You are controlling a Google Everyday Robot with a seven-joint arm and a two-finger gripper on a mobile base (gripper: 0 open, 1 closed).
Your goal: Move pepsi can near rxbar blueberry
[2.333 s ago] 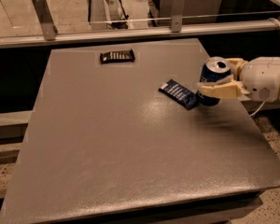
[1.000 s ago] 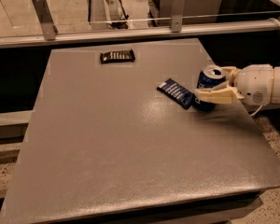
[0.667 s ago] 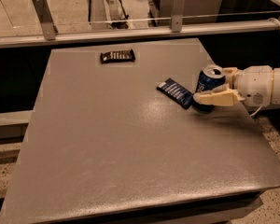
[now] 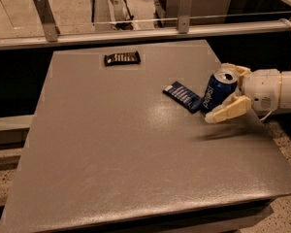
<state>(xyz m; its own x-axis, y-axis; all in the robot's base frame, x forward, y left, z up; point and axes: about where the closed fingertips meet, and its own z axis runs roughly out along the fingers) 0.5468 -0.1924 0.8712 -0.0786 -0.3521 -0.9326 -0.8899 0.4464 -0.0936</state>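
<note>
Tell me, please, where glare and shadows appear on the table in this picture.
Camera view: a soft glare patch lies on the table beside the rxbar blueberry; a smeared shadow falls beneath the gripper, which is open beside the pepsi can at the right edge.

A black wrapped bar (image 4: 121, 58) lies flat near the far edge of my grey bench (image 4: 111, 154), its white lettering facing up. Behind it runs a metal rail (image 4: 136, 33) with two upright brackets (image 4: 45, 16). Speckled floor (image 4: 287, 130) shows at right, where my tool (image 4: 218, 93) hangs over the bench's right side.
</note>
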